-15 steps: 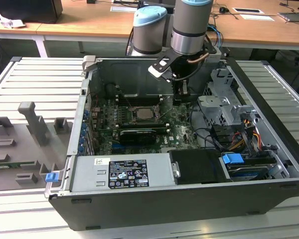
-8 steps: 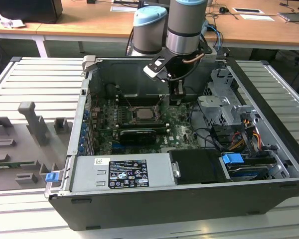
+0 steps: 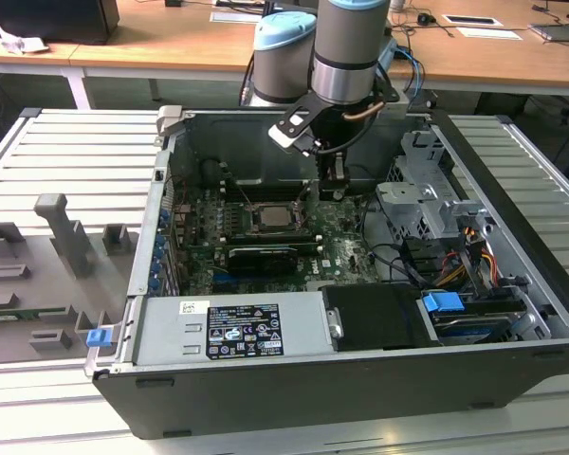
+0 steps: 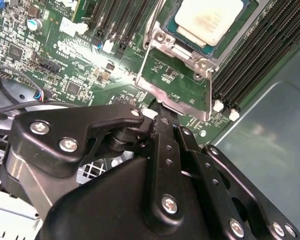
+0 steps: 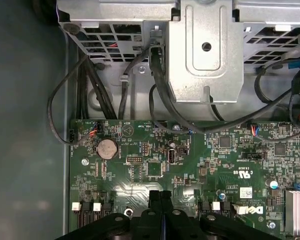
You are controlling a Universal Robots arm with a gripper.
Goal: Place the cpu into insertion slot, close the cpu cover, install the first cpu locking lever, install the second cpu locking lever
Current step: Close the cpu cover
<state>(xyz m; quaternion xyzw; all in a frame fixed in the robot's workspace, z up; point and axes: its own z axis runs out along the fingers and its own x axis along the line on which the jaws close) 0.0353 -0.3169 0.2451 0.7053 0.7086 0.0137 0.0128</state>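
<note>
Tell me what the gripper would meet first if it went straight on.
Most likely the green board beside the cpu cover, though in the second wrist view the gripper ends right at the open frame's edge. Depth is unclear; the green board lies behind it.

Exterior view high, looking down into case (image 3: 360,393); wrist views close above motherboard (image 5: 140,150) (image 4: 65,65).

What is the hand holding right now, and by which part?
Nothing seems gripped: the hand has its fingers shut together, their tip a little clear of the raised cpu cover.
</note>
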